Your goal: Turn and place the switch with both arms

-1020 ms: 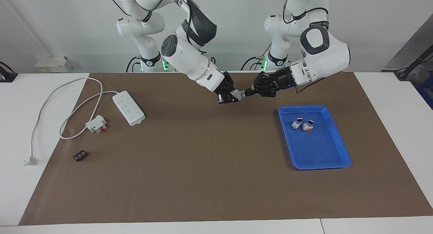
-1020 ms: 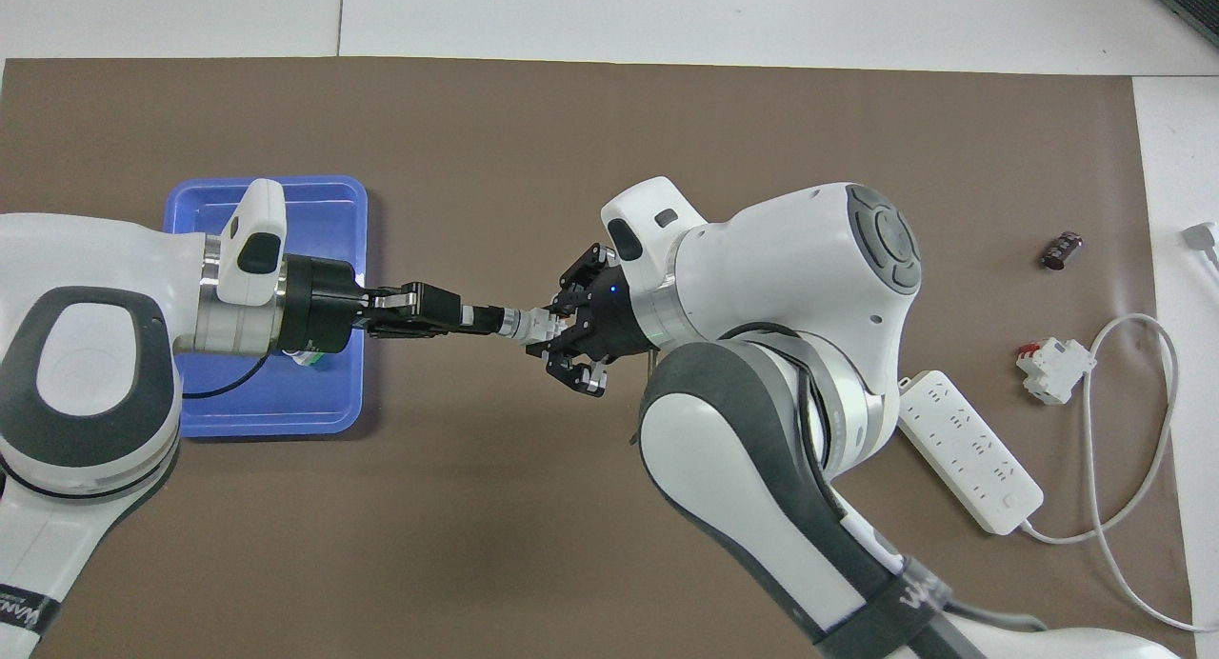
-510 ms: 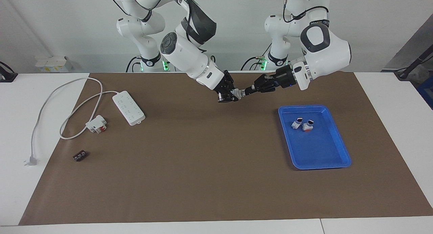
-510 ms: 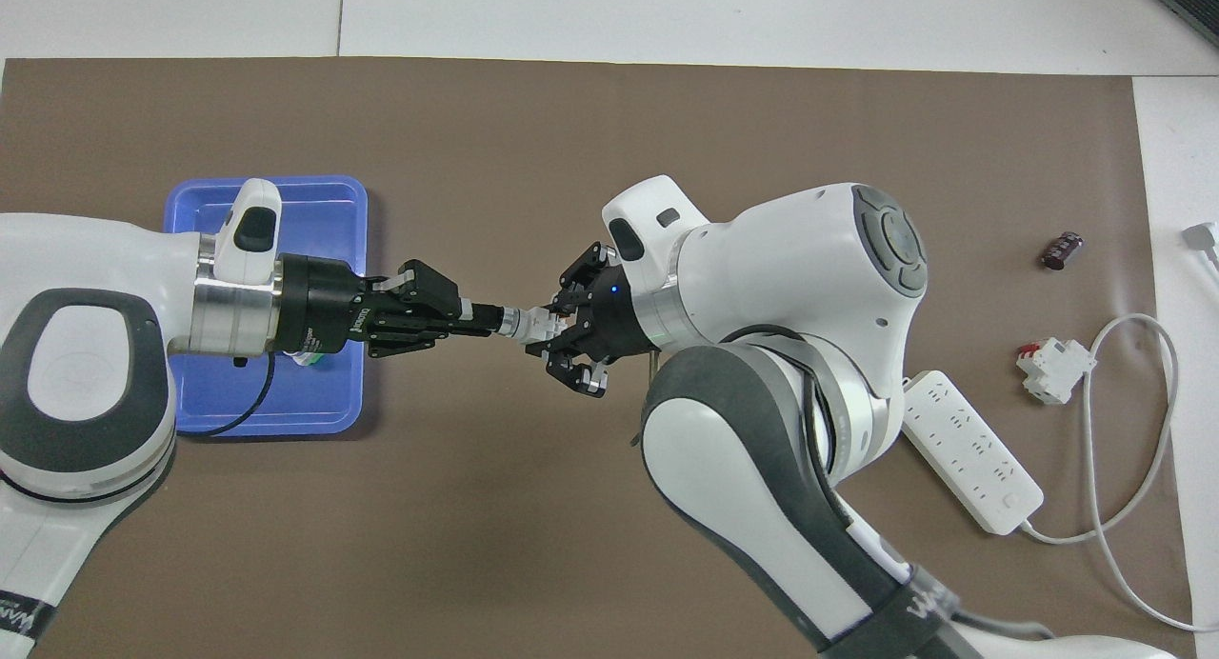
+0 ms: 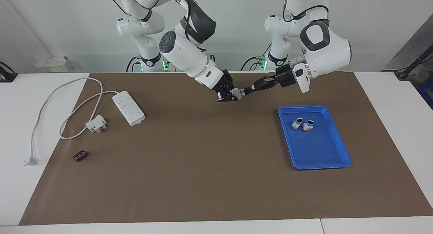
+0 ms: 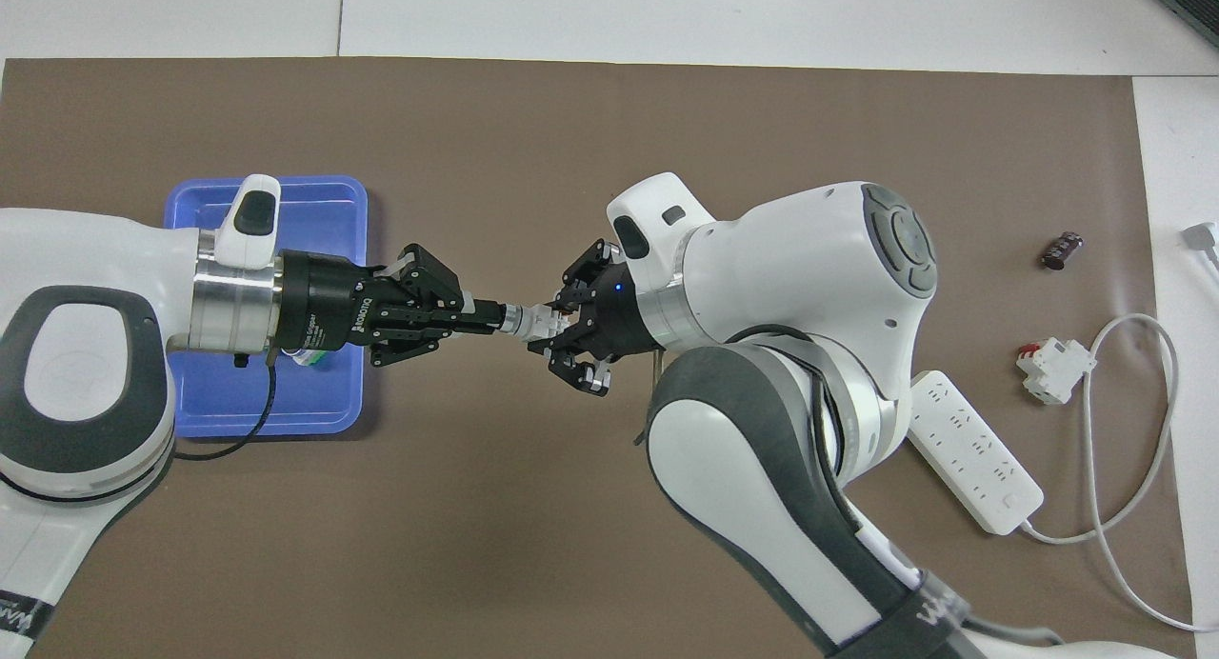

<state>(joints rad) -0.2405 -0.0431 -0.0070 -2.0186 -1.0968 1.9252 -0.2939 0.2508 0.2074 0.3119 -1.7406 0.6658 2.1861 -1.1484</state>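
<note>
A small switch (image 5: 238, 92) (image 6: 529, 324) hangs in the air over the brown mat, between the two grippers. My right gripper (image 5: 232, 95) (image 6: 560, 329) is shut on its white body. My left gripper (image 5: 245, 91) (image 6: 503, 317) is shut on its black tip from the tray's side. The two grippers slant down toward each other and meet at an angle. Two more switches (image 5: 297, 123) (image 5: 308, 125) lie in the blue tray (image 5: 314, 166) (image 6: 267, 407) toward the left arm's end of the table. In the overhead view my left wrist covers most of them.
Toward the right arm's end of the table lie a white power strip (image 5: 128, 108) (image 6: 971, 449) with its looped cable (image 5: 50, 95), a white-and-red block (image 5: 96, 124) (image 6: 1052, 357) and a small dark brown piece (image 5: 80, 156) (image 6: 1062, 249).
My left wrist has rolled about its own axis while gripping the switch's tip. Both grippers and the switch have risen slightly. The right gripper has kept its hold on the body.
</note>
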